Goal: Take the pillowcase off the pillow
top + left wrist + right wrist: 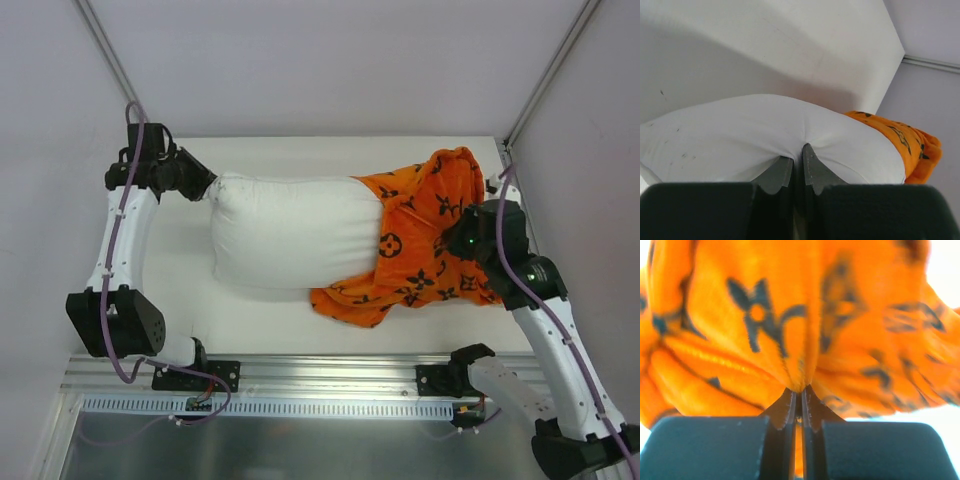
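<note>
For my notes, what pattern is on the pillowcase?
Pillowcase: orange with black flowers, clearest in right wrist view.

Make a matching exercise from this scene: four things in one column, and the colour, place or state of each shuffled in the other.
Things:
1. pillow
2. pillowcase
3. left tool
4. right tool

States:
A. shut on black-printed cloth
B. white, mostly uncovered
C. orange, bunched around one end
D. shut on the white stuffed end

Pairs: 1-B, 2-C, 3-D, 4-A

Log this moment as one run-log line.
left gripper: shut on pillow | right gripper: shut on pillowcase | pillowcase: bunched at pillow's right-arm end, pillow mostly bare
</note>
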Action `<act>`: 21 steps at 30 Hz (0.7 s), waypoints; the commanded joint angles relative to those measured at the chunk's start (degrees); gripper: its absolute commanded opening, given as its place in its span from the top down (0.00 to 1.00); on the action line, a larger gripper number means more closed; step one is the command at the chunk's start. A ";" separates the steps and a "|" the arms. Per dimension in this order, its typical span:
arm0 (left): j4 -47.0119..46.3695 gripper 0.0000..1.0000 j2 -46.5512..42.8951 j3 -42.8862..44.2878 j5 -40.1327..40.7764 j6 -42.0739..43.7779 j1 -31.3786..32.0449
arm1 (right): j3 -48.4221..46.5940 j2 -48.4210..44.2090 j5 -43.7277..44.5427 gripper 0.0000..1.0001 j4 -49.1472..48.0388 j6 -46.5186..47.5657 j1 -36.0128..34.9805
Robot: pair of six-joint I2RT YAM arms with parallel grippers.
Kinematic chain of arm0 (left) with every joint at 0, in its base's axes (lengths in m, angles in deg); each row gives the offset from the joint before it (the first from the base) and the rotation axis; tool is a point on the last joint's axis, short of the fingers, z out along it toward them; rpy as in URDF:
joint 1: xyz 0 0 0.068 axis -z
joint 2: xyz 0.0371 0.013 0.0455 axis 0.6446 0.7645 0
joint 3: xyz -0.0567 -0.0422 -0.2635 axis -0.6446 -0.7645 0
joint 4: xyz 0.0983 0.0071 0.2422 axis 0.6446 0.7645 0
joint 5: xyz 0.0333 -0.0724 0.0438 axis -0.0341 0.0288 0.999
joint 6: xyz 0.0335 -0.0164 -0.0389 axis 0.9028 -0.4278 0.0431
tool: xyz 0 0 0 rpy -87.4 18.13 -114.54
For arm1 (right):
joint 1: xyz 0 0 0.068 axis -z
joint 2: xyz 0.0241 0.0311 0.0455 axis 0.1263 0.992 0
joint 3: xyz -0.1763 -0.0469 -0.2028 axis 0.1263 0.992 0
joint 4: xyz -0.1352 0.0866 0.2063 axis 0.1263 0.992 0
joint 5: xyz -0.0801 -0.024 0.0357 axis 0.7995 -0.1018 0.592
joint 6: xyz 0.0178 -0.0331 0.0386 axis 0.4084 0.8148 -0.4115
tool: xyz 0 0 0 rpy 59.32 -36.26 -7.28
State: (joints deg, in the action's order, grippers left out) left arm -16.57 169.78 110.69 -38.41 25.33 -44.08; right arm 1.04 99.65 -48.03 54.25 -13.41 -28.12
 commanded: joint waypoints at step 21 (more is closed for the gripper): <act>-5.27 1.00 -18.59 -5.86 -14.78 0.15 -22.78 | -15.65 -19.22 21.09 0.99 19.22 5.37 13.21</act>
State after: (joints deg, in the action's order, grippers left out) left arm -19.09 155.29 106.42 -54.78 23.91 -68.17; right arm -12.23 80.57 -33.58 73.53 -10.15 -15.59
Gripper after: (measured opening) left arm 0.003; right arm 0.030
